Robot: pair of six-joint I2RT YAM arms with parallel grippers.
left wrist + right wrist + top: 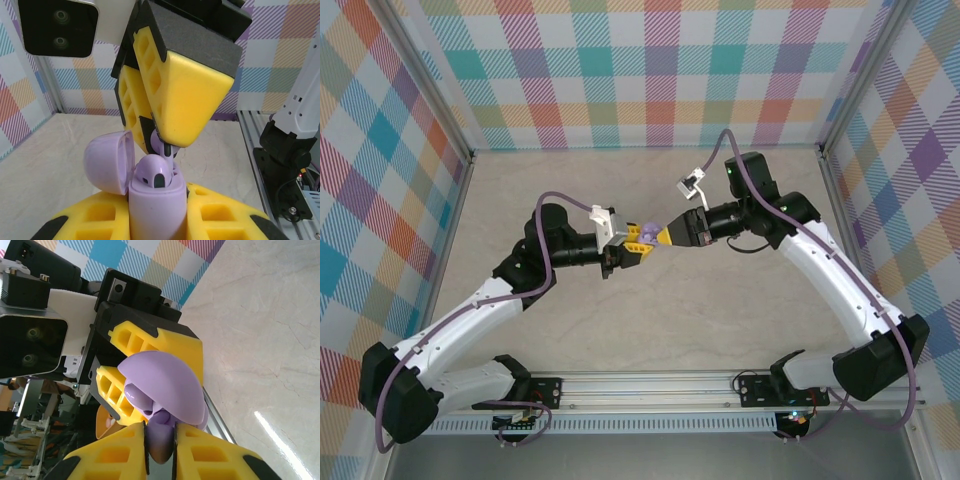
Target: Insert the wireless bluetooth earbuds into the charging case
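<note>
My left end effector gripped the open lavender charging case; my right end effector, at its 12 o'clock, pinched an earbud. I judged slow, straight lowering best.

I can't read any words or numbers here — none on the case, none on the checked walls.

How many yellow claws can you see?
2. The left gripper is at the table's middle, clamped on the open lavender charging case. The right gripper faces it from the right, pinching a lavender earbud at the case's mouth.
</note>
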